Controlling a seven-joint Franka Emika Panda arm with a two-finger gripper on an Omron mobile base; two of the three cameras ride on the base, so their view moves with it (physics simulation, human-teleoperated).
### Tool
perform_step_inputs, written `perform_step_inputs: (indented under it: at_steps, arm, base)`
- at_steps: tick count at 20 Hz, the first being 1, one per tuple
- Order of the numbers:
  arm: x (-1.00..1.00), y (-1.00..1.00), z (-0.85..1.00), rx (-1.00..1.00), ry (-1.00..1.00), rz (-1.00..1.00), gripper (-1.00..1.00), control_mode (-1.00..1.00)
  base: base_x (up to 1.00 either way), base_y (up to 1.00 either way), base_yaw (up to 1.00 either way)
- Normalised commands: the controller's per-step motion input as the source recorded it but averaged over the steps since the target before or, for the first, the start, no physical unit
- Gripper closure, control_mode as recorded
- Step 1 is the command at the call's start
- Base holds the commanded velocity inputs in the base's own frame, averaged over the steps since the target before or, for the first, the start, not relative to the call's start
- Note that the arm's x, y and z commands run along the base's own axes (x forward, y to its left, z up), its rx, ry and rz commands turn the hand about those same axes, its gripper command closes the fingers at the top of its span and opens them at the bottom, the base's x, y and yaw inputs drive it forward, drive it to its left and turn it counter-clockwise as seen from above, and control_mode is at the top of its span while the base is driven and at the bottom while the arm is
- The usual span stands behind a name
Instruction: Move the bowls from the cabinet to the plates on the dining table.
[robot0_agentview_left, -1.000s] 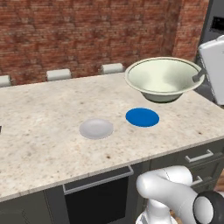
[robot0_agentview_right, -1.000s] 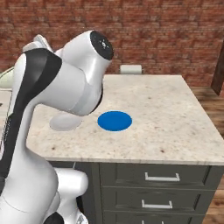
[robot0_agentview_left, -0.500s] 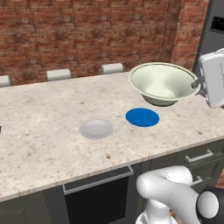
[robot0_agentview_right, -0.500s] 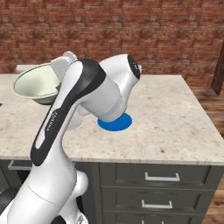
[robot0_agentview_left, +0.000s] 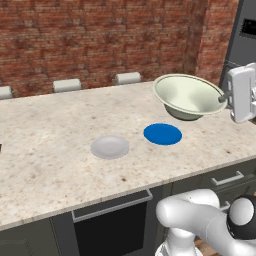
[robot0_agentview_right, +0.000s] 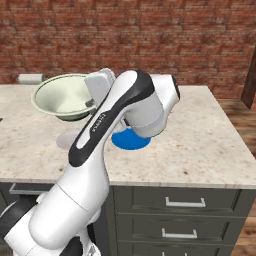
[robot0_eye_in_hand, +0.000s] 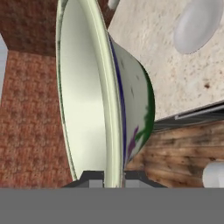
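Observation:
The wide cream-white bowl (robot0_agentview_left: 187, 95) with a dark green foot hangs tilted above the dining table (robot0_agentview_left: 50, 130), just behind and right of the blue plate (robot0_agentview_left: 162, 134). My gripper (robot0_agentview_left: 222, 98) is shut on its right rim. In the right base view the bowl (robot0_agentview_right: 62, 95) sits left of the gripper (robot0_agentview_right: 92, 102), with the arm covering part of the blue plate (robot0_agentview_right: 131, 141). The pale grey plate (robot0_agentview_left: 110, 147) lies left of the blue one. In the hand view the bowl (robot0_eye_in_hand: 87, 87) stands edge-on between the fingertips (robot0_eye_in_hand: 114, 177). The reddish-brown bowl and the cabinet are out of view.
Pale stool backs (robot0_agentview_left: 67, 85) (robot0_agentview_left: 128, 77) line the table's far edge before a brick wall. A dark tall appliance (robot0_agentview_left: 245, 40) stands at the right. Drawer fronts (robot0_agentview_right: 185, 202) run under the table's near edge.
The arm has swung the held bowl in over the table, closer to the blue plate and slightly lower. Both plates have stayed put.

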Motion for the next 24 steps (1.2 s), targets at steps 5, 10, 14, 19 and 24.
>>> perform_step_inputs:
  at_steps: [5,10,14,19,24]
  arm:
    - [0.44,-0.23,-0.15,0.0,0.0,0.09,1.0,-1.0]
    - [0.31,-0.17,-0.11,0.0,0.0,0.08,1.0,-1.0]
    - [0.18,-0.16,-0.16,0.0,0.0,0.09,1.0,-1.0]
    - [0.17,-0.16,-0.16,0.0,0.0,0.09,1.0,-1.0]
    - [0.19,-0.19,-0.05,0.0,0.0,0.09,1.0,-1.0]
  base:
    - [0.0,0.0,0.0]
    - [0.0,0.0,0.0]
    - [0.0,0.0,0.0]
    - [0.0,0.0,0.0]
    - [0.0,0.0,0.0]
